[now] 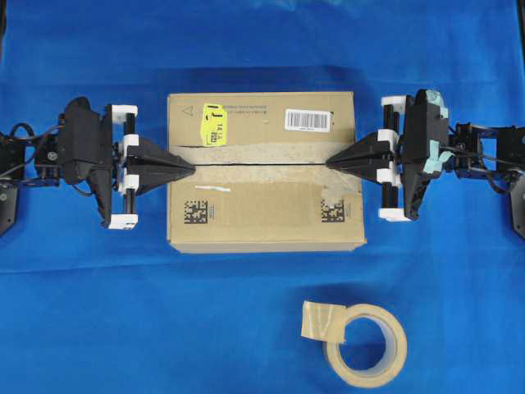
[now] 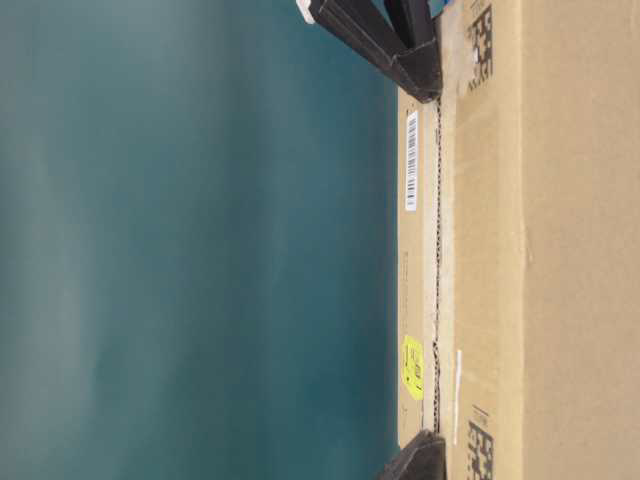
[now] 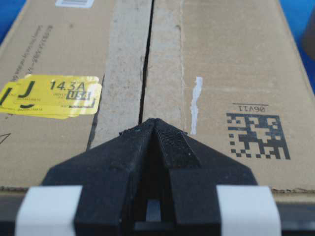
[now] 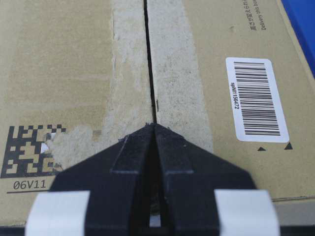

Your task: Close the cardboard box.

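Observation:
The cardboard box (image 1: 262, 209) sits mid-table with its two top flaps lying flat and meeting at a narrow dark seam. It carries a yellow sticker (image 1: 213, 124), a white barcode label (image 1: 308, 120) and old tape strips. My left gripper (image 1: 191, 169) is shut and empty, its tip over the left end of the seam; it shows in the left wrist view (image 3: 153, 121). My right gripper (image 1: 329, 161) is shut and empty, its tip over the right end of the seam; it shows in the right wrist view (image 4: 153, 126). The table-level view shows the box (image 2: 560, 250) with flaps level.
A beige tape roll (image 1: 367, 345) with a loose tab lies on the blue cloth (image 1: 90, 312) in front of the box, to the right.

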